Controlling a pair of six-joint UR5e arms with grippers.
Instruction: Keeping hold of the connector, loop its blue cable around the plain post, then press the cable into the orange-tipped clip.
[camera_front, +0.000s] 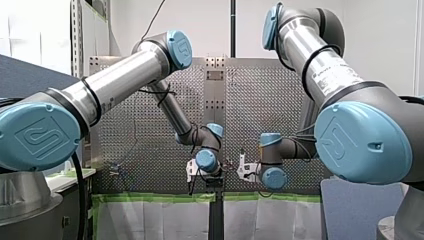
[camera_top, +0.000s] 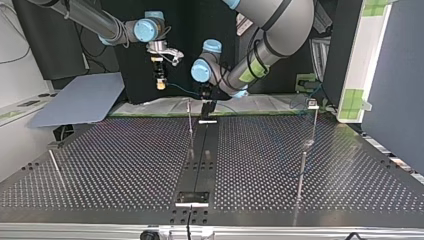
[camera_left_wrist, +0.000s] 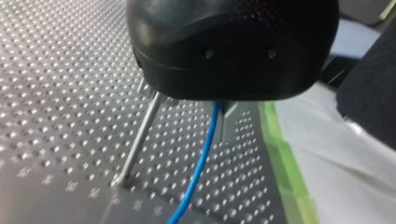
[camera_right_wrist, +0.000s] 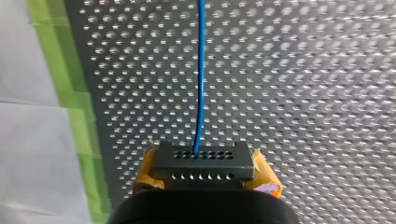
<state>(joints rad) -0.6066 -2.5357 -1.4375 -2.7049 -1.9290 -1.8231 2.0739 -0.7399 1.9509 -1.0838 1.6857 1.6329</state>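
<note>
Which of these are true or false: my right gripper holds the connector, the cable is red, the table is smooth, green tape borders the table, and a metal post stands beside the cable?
1. My right gripper holds the connector. True.
2. The cable is red. False: it is blue.
3. The table is smooth. False: it is perforated all over.
4. Green tape borders the table. True.
5. A metal post stands beside the cable. True, in the left wrist view.
</note>
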